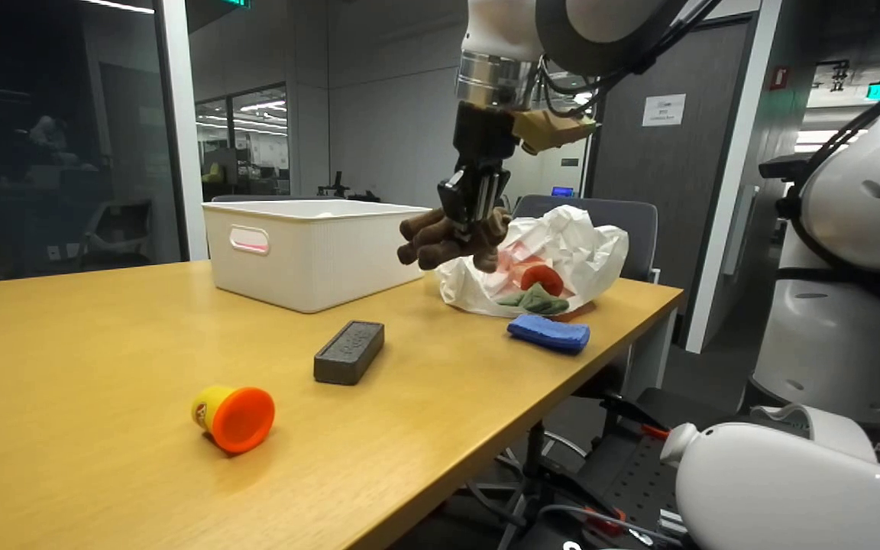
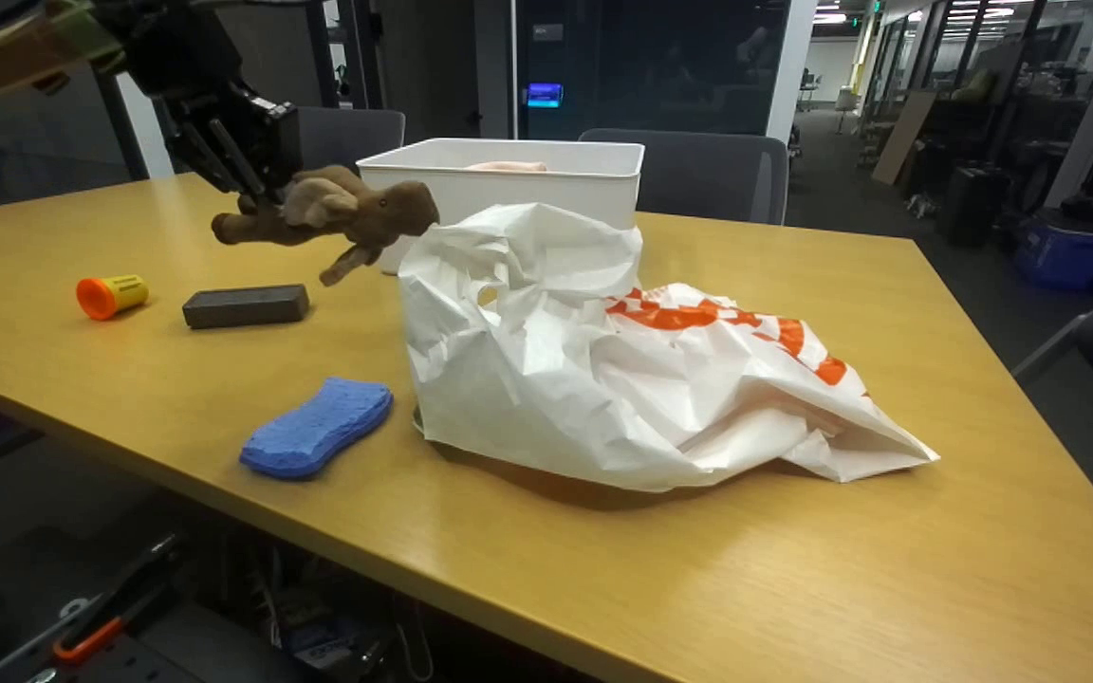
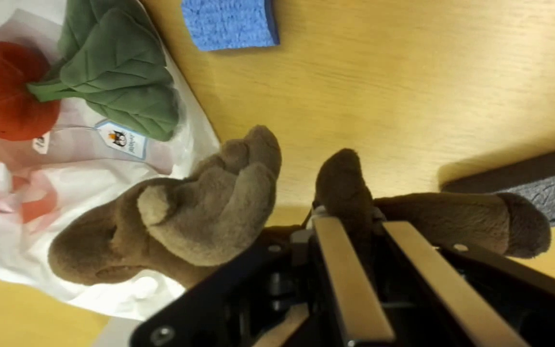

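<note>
The gripper (image 3: 349, 215) is held angled downward, the table (image 1: 88, 344) below it, a brown plush animal (image 2: 349, 211) being clamped between its jaws.

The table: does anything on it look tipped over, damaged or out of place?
Yes. The yellow tub lies on its side near the dark block, whereas a tub normally stands upright. The white bag is slumped and crumpled, rather than standing.

One desk (image 1: 142, 336), one blue sponge (image 2: 319, 427), one gray block (image 1: 350, 351), one tub (image 1: 234, 416), one white bin (image 1: 310, 256) and one white bag (image 2: 546, 370) are counted. One brown plush animal (image 2: 342, 211), one leafy red plush toy (image 3: 85, 77), two tags (image 3: 130, 140) and one hand (image 3: 360, 221) are also counted.
</note>
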